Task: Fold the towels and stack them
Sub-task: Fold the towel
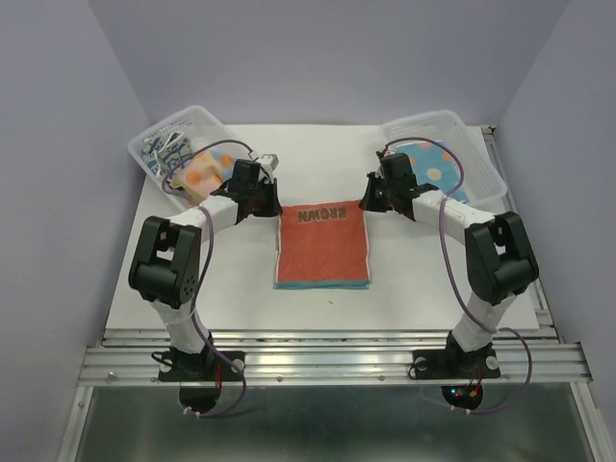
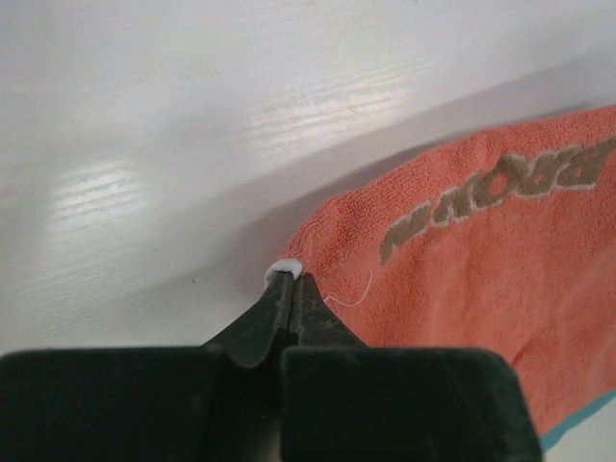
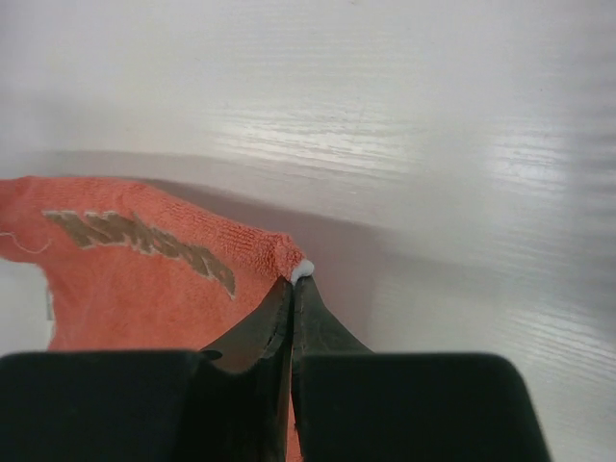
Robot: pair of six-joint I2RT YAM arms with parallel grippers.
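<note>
A red-orange towel [image 1: 322, 248] with "BROWN" lettering lies in the middle of the white table, with a teal layer showing under its near edge. My left gripper [image 1: 276, 209] is shut on its far left corner. The left wrist view shows the jaws [image 2: 289, 272] pinched at the towel's [image 2: 462, 250] corner. My right gripper [image 1: 367, 205] is shut on the far right corner, and the right wrist view shows its tips [image 3: 294, 277] closed at the towel's [image 3: 125, 279] edge. Both corners are lifted a little above the table.
A clear basket [image 1: 144, 146] at the back left holds an orange dotted cloth [image 1: 204, 175] and a dark blue patterned cloth [image 1: 164, 149]. A clear basket [image 1: 481, 164] at the back right holds a blue-orange dotted cloth [image 1: 428, 159]. Walls stand on three sides.
</note>
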